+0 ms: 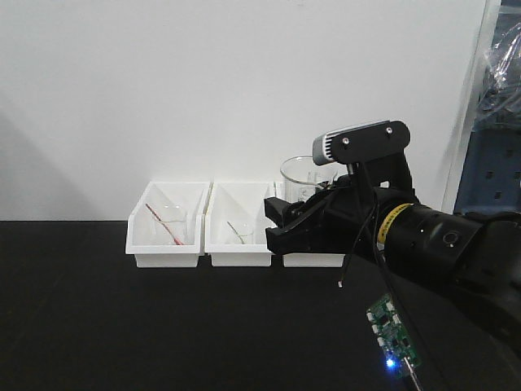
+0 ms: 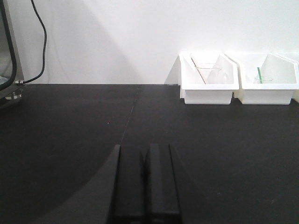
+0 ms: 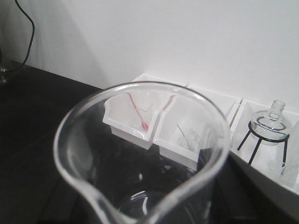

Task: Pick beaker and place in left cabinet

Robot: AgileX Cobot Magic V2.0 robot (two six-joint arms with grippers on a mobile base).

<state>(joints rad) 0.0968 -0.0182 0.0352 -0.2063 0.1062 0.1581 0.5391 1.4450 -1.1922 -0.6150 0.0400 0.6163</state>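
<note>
The beaker (image 1: 303, 175) is clear glass with a pour spout. It stands upright in my right gripper (image 1: 281, 220), which is shut on it in front of the white bins. In the right wrist view its rim (image 3: 140, 88) fills the foreground, spout toward the camera, with the dark table showing through the glass. My left gripper (image 2: 145, 179) hangs low over the black table, jaws shut with nothing between them. The left cabinet's edge shows at the far left of the left wrist view.
Three white bins stand along the back wall: one (image 1: 167, 236) holds a small beaker with a red rod, one (image 1: 238, 236) another with a green rod, and one (image 3: 261, 154) a round flask on a black tripod (image 3: 268, 126). A circuit board (image 1: 393, 334) hangs at the lower right. A cable (image 2: 42, 42) droops at the far left.
</note>
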